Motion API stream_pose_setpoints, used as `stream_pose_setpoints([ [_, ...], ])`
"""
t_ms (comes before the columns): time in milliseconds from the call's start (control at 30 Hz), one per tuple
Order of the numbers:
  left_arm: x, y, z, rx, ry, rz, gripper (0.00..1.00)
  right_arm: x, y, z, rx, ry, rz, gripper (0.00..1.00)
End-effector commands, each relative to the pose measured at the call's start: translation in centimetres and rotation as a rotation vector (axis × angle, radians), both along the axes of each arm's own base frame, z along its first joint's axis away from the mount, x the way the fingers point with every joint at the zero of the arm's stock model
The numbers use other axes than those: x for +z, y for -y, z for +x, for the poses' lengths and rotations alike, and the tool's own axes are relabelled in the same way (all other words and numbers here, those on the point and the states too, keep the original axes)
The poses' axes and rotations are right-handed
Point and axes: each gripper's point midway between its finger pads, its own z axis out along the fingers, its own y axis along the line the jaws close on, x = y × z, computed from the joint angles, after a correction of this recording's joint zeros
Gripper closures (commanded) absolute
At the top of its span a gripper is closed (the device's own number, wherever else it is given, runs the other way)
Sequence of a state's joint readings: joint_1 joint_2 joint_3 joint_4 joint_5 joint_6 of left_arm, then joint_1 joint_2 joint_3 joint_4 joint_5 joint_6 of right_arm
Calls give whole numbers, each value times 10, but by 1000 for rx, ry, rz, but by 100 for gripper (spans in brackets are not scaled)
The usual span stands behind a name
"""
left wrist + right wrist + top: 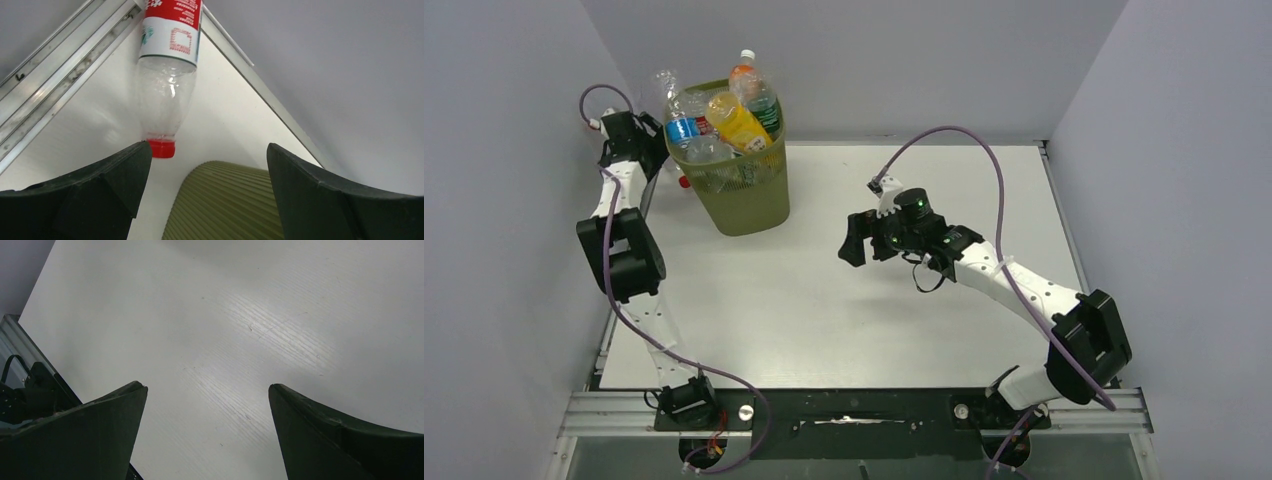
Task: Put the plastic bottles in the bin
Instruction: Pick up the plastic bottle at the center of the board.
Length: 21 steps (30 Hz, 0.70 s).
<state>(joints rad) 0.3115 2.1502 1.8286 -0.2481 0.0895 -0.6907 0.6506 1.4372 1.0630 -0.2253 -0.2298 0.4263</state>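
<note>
Grey-walled white table (pixel 824 320), far-left corner: olive-green mesh bin (pixel 744 195) heaped with clear plastic bottles (pixel 737 120), one red-capped bottle (pixel 167 85) loose behind it by the edge rail (pixel 60 55), left gripper (pixel 207 200) spread empty nearby, presumably lining up on that straggler, right gripper (pixel 207 435) released, idle mid-table.

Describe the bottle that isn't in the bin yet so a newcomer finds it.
Find the olive-green mesh bin at the table's far-left corner. Beside it, toward the left wall, one clear bottle lies on the tabletop. Unlike the bottles heaped in the bin, it lies flat, red-capped, with a red-and-white label.
</note>
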Motion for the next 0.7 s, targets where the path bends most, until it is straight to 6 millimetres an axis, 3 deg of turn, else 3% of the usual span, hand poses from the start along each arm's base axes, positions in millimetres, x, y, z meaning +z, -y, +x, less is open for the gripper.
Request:
stream_pose_setpoints([
  [0, -2, -2, 22, -12, -19, 62, 14, 9, -4, 10, 17, 34, 50, 2],
  [367, -38, -17, 32, 19, -139, 175, 14, -7, 2, 19, 16, 0, 64, 2],
  [667, -65, -39, 54, 51, -185, 254, 14, -18, 5, 21, 10, -30, 71, 2],
])
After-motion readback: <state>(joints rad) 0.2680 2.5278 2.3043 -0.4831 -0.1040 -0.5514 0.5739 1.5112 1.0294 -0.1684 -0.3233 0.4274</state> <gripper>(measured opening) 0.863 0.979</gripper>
